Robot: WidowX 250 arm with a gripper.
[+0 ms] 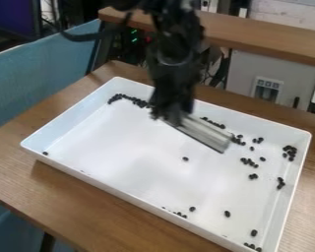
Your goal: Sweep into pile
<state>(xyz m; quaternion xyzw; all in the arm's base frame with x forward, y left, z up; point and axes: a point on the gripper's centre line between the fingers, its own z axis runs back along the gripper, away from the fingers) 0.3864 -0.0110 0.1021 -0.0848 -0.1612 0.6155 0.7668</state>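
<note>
The black gripper (173, 115) hangs over the upper middle of the white tray (30, 142), pointing down. A pale, flat sweeping tool (203, 134) extends from it toward the lower right; how the gripper grasps it is hard to make out. Small dark beans lie scattered in the tray. One row of beans (125, 97) runs along the back wall at the upper left, and more show just behind the tool. Several clusters lie at the right, including beans (290, 151) by the right wall. A single bean (185, 159) sits near the middle, others along the front wall.
The tray stands on a brown wooden table (75, 197). A wooden ledge (252, 37) crosses behind it, with cables and a grey cabinet (278, 81) beyond. Blue panelling (42, 71) stands at the left.
</note>
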